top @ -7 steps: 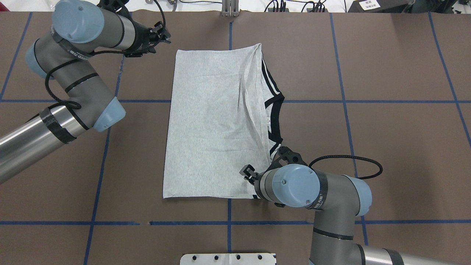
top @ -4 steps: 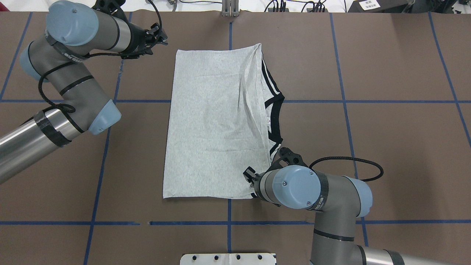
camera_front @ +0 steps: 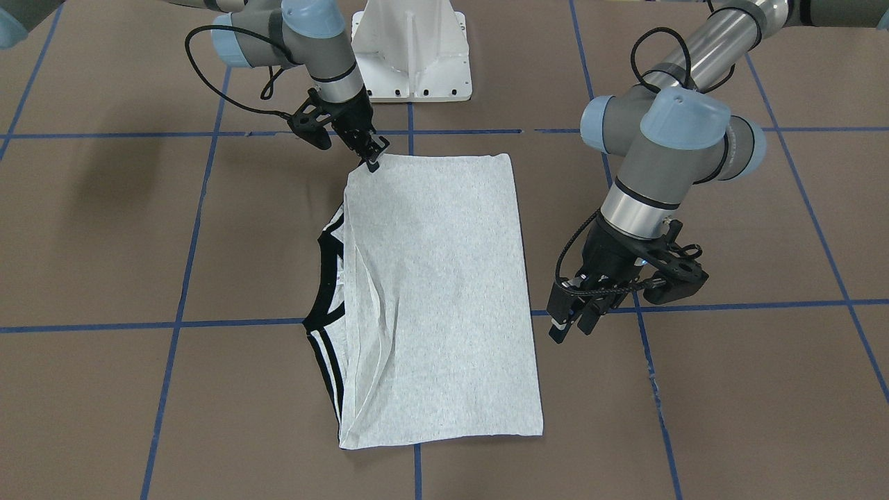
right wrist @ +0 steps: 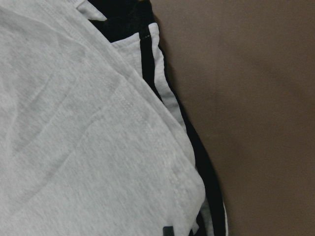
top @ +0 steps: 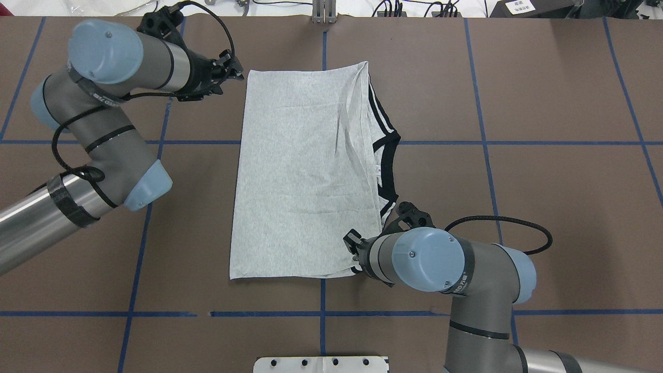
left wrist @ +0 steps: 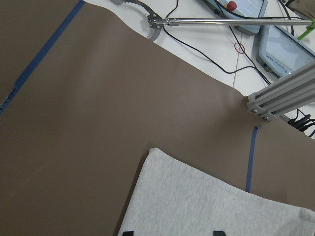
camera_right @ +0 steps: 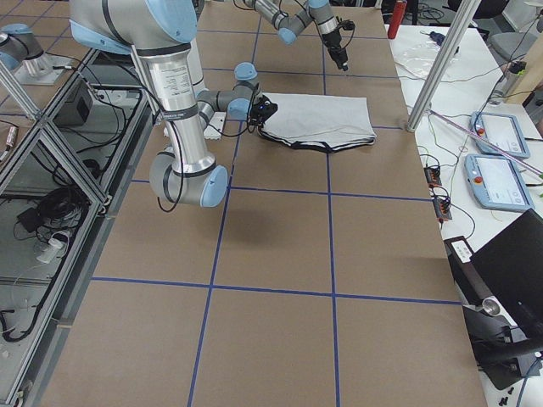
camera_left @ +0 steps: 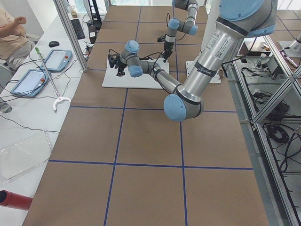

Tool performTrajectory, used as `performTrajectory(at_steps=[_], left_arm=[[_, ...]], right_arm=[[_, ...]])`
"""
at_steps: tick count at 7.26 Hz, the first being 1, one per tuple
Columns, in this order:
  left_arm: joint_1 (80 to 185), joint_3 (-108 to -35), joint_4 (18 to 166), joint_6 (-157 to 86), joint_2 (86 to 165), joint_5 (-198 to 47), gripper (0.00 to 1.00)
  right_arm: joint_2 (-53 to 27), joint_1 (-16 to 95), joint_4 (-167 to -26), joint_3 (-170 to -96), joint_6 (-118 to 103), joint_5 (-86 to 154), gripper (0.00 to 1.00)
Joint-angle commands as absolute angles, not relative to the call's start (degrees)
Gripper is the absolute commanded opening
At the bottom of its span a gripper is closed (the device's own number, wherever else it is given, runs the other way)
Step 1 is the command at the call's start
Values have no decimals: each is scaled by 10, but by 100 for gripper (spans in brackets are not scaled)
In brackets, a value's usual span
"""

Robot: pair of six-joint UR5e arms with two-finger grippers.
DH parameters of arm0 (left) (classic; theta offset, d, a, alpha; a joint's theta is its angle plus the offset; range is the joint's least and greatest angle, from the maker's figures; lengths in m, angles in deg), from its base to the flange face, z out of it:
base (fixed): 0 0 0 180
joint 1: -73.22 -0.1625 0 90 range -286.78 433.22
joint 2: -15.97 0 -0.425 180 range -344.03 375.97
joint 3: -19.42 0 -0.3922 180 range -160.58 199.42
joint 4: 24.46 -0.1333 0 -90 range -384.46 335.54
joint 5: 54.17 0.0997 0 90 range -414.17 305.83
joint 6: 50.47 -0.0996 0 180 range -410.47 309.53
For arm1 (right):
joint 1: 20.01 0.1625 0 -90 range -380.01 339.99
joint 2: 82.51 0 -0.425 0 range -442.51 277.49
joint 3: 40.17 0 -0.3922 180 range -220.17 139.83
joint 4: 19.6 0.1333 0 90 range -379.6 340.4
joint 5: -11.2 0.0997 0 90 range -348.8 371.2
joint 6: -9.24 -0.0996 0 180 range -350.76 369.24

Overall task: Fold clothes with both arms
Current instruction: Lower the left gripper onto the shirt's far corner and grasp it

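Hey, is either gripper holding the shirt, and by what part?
The right gripper seems to pinch the T-shirt at its collar-side corner nearest the robot; the left gripper is open, holding nothing.

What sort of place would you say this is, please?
Most likely a robotics lab workcell: a brown table gridded with blue tape, silver aluminium frame posts beside it, and grey touchscreen control pendants with red stop buttons on a white side bench.

Robot lab, alu framing (camera_right: 437, 76), teach pendants (camera_right: 496, 182)
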State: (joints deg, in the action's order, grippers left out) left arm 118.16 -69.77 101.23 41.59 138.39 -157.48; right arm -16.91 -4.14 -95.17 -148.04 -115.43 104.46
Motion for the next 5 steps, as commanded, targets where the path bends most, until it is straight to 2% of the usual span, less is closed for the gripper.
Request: performTrajectory(at_steps=[1, 3, 4, 5], left_arm=[[1110, -798, 1010, 511, 1328, -1562, 62], [1077, -862, 941, 519, 1310, -1541, 62], [1070, -864, 936, 520, 1310, -1540, 64], [1069, -864, 936, 521, 1310, -1540, 66]], right_arm=[[-151, -41, -953, -1508, -1175, 1045, 0], [-143, -42, -952, -1510, -1181, 1044, 0], [-140, -43, -951, -1509, -1181, 1044, 0], [-140, -42, -951, -1507, -1181, 1043, 28]])
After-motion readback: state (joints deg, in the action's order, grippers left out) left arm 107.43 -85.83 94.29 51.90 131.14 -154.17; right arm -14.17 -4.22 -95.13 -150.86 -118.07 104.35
